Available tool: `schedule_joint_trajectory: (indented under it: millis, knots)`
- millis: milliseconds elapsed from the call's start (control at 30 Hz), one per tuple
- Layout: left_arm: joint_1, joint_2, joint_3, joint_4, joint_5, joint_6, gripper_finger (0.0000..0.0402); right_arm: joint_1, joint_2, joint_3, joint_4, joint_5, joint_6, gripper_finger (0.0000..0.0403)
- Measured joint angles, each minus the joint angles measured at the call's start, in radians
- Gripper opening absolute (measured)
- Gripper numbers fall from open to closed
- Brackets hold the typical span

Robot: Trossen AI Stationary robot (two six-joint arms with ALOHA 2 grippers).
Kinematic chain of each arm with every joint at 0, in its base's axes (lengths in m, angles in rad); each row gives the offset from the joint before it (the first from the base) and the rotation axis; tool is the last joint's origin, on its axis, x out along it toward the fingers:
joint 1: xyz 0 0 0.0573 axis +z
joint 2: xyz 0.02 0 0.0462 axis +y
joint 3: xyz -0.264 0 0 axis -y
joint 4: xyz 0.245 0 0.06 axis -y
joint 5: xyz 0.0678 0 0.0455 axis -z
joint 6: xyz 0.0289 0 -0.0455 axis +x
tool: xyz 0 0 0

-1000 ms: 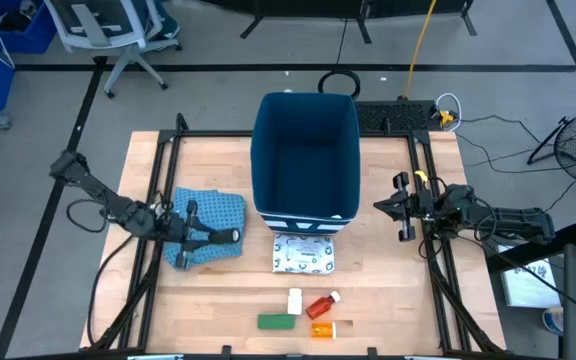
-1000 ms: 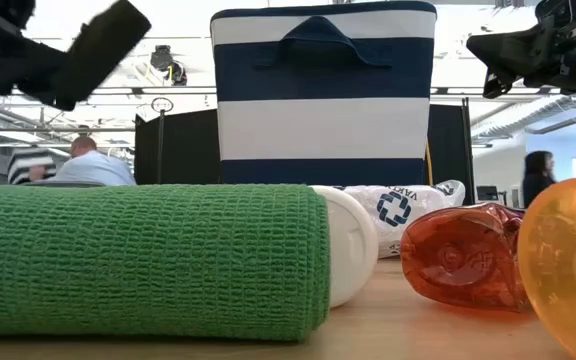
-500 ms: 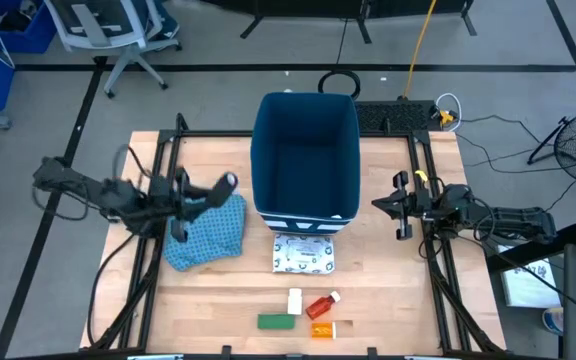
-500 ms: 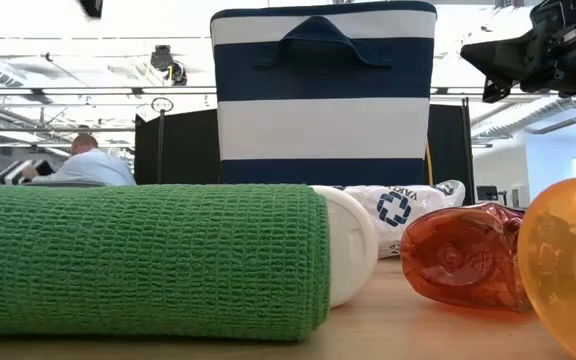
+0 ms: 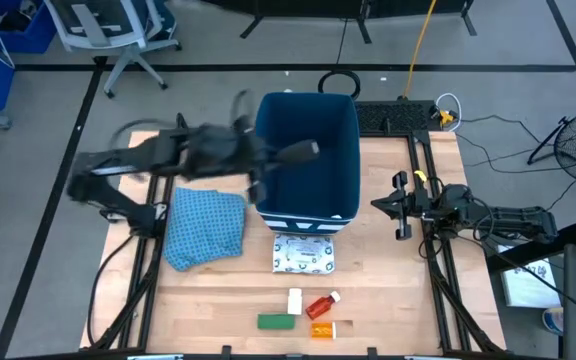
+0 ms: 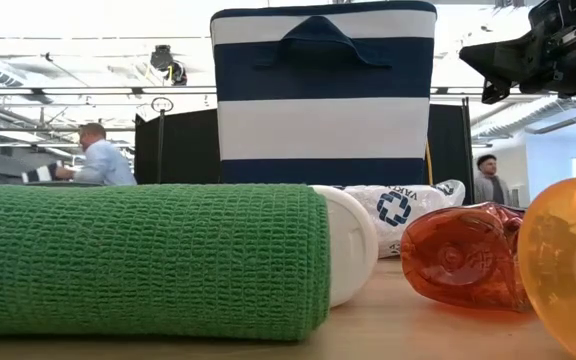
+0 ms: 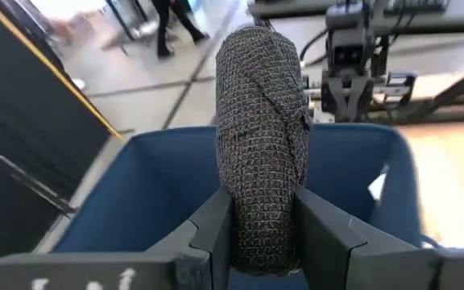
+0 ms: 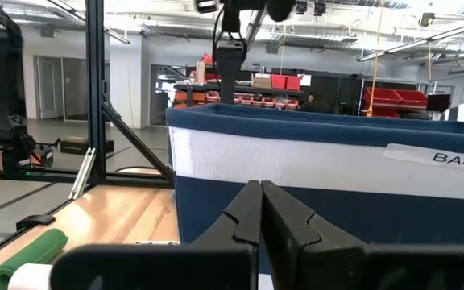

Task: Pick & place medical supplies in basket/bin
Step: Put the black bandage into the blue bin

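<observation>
High view: left gripper (image 5: 303, 152) hangs over the open top of the bin (image 5: 306, 110), clamped on a dark roll; arm is motion-blurred. Right gripper (image 5: 400, 208) waits just beside the bin's right wall. White patterned packet (image 5: 305, 254) lies flat, touching the bin's near base. Near the table's front edge: white bottle (image 5: 294, 300), green bar (image 5: 276, 321), red bottle (image 5: 321, 304), orange bottle (image 5: 325, 328), all clustered. Blue cloth (image 5: 206, 226) sits left of the bin. Wooden table (image 5: 388, 300) is bare, smooth plank.

Low view: green bar (image 6: 148, 258) fills the foreground, woven crepe texture, looks soft and light; probably squeezes under grip, so take it across the middle. Red bottle (image 6: 460, 256) and orange bottle (image 6: 565, 262) lie on their sides, smooth plastic, likely to roll or slip; grip across the body. Packet (image 6: 398, 206) looks thin and floppy, best pinched at an edge. Bin (image 6: 323, 95) stands upright behind. People at desks far back.

Left wrist view: fingers (image 7: 209, 229) closed on the dark roll (image 7: 263, 153), woven bandage, held at its lower half, standing upright above the bin's interior (image 7: 167, 189). Grip looks secure.

Right wrist view: right gripper (image 8: 260, 197) has fingers pressed together, empty, facing the bin wall (image 8: 329, 161). Green bar (image 8: 32, 248) visible on the table.
</observation>
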Motion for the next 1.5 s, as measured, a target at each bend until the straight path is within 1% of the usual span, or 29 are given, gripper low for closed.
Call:
schedule_joint_trajectory:
  millis: [67,133,267,400,667,800,1000,1100,1267,1400,1500]
  knots:
    - [0.048,0.087,0.083,-0.038,0.079,0.021,0.0115,0.0,0.0,0.0,0.0,0.0,-0.005,0.0]
    - [0.087,0.158,0.143,-0.069,0.136,0.04,0.0115,0.0,0.0,0.0,-0.001,0.0,-0.008,0.0]
    - [0.146,0.259,0.196,-0.069,0.201,0.063,0.0115,0.0,0.0,0.0,-0.015,0.0,-0.008,0.0]
    - [0.185,0.341,0.199,-0.069,0.266,0.079,0.0115,0.0,0.0,0.0,-0.025,0.0,-0.008,0.0]
    - [0.223,0.487,0.199,-0.063,0.289,0.087,0.0115,0.0,0.0,0.0,-0.015,-0.001,-0.004,0.0]
    - [0.229,0.556,0.199,-0.053,0.299,0.087,0.0115,0.0,0.0,0.0,-0.016,-0.004,-0.004,0.0]
    - [0.221,0.638,0.198,-0.061,0.378,0.075,0.0115,0.0,0.0,0.0,-0.016,-0.004,-0.004,0.0]
    - [0.205,0.646,0.181,-0.071,0.394,0.063,0.0115,0.0,0.0,0.0,-0.016,-0.004,-0.004,0.0]
    - [0.184,0.646,0.107,-0.061,0.409,0.053,0.0115,0.0,0.0,0.0,-0.016,-0.004,-0.004,0.0]
    - [0.176,0.647,0.021,-0.007,0.411,0.024,0.0115,0.0,0.0,0.0,-0.016,-0.004,-0.004,0.0]
    - [0.161,0.647,-0.06,0.062,0.406,0.039,0.0115,0.0,0.0,0.0,-0.016,-0.004,-0.004,0.0]
